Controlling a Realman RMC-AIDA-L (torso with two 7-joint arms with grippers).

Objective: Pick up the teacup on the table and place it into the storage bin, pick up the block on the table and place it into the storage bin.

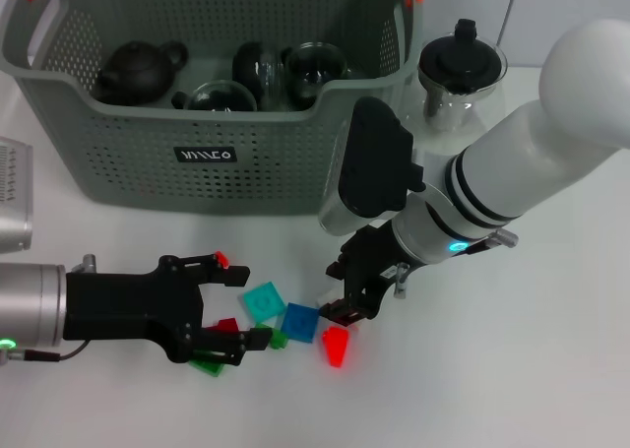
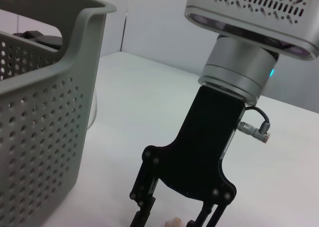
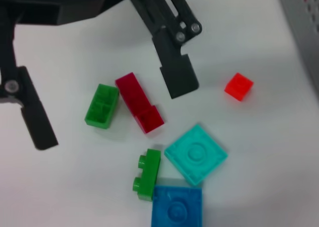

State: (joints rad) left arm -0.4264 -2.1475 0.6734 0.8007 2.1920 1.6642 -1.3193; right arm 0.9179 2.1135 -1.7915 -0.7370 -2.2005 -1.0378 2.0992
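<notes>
The grey-green perforated plastic storage bin with orange handle clips stands at the table's far side, holding dark teapots and glass cups; its small black label's white writing is unreadable. Small plastic blocks lie before it. The left gripper, fingers spread, hovers above a dark red block. The right gripper hovers beside a blue square block; it is partly open.
</notes>
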